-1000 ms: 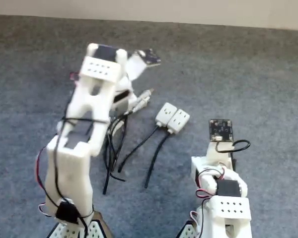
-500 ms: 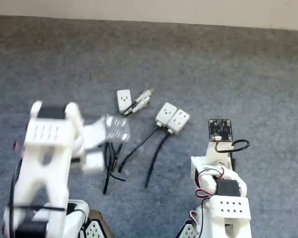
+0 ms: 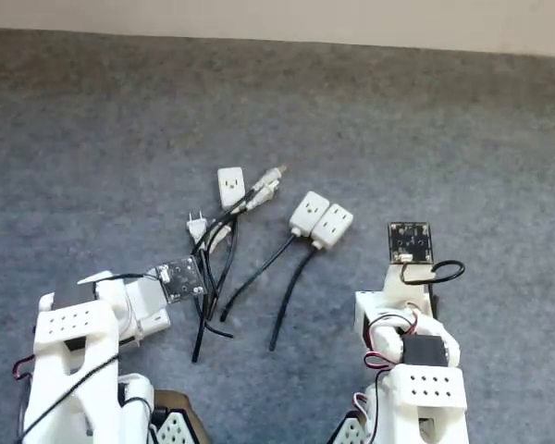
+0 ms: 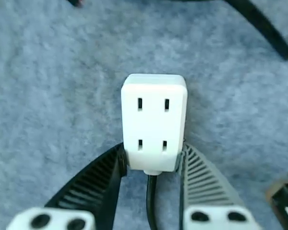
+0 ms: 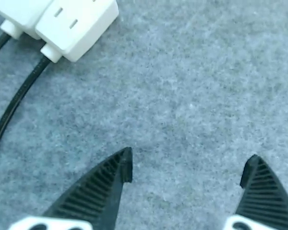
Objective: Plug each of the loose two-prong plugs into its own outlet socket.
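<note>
Nearest the bases, the right gripper [image 5: 189, 158] is hanging with its jaws wide apart over the grey carpet [image 3: 481, 139], carrying nothing. The left gripper [image 4: 152, 152] is straddling the cord end of a white rectangular plastic outlet block [image 4: 153, 120] that shows two pairs of slots. It is clamping that block.

Just beyond, black rubbery cords [image 3: 224, 277] are lying tangled. Past them two small white two-prong plugs are lying loose. Farther on, what look like two more white plugs [image 3: 268, 182] are resting side by side, making four plugs by my count. Just beside them a lone white outlet block [image 3: 230, 187] is lying face up. A touching pair of white outlet blocks [image 3: 320, 218] is sitting off toward the right arm's side, making four outlets with the one in the left gripper, none of them filled.

The plugs are looking light, hard and smooth, so they are likely to slip. Their springy cords will probably tug them askew. The best hold is across the flat sides of the plug body, behind the thin prongs. The outlet blocks seem light enough to skid, so each probably needs bracing.
</note>
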`<action>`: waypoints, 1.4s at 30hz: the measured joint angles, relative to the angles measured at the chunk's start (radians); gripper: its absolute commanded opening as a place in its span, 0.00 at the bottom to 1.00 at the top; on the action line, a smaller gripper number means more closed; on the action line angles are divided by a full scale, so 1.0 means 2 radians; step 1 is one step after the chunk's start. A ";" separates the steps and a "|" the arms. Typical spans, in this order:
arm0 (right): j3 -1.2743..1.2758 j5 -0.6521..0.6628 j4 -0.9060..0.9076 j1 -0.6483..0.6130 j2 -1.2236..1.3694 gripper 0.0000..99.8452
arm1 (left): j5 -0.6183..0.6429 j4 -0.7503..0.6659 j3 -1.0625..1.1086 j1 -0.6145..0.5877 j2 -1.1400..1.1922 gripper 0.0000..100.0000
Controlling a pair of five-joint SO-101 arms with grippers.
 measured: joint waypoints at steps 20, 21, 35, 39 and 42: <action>0.000 0.000 0.000 0.000 0.000 0.35 | 0.009 0.148 -0.175 0.137 0.138 0.21; 0.000 0.000 0.000 0.000 0.000 0.35 | 0.009 0.148 -0.175 0.137 0.138 0.21; 0.000 0.003 0.000 0.000 0.000 0.35 | 0.008 0.258 -0.387 -0.010 0.138 0.21; 0.000 0.013 0.000 -0.010 0.000 0.35 | 0.008 0.280 -0.416 -0.023 0.138 0.21; -0.001 0.014 0.002 -0.025 0.000 0.35 | 0.017 0.267 -0.423 -0.023 0.138 0.21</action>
